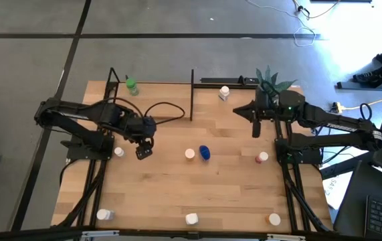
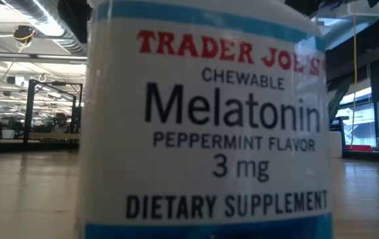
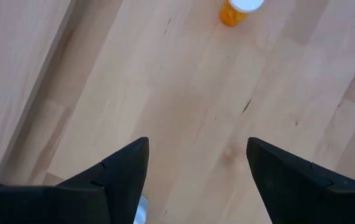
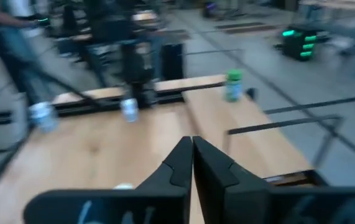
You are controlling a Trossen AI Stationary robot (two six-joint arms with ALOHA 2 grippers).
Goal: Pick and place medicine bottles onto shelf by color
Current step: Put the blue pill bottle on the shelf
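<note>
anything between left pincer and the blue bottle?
One bottle: a white-capped bottle stands between the open left pincer and the blue bottle, right beside the blue one. Otherwise bare table. High view shows it.

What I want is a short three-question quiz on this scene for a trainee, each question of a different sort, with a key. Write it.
1. True or false: the left gripper is open with nothing between its fingers.
2. What colour is the bottle on the shelf, by its far-left post? A green; B blue; C pink.
3. Fill in: the right gripper has its fingers ____.

Key: 1 true; 2 A; 3 shut.
</note>
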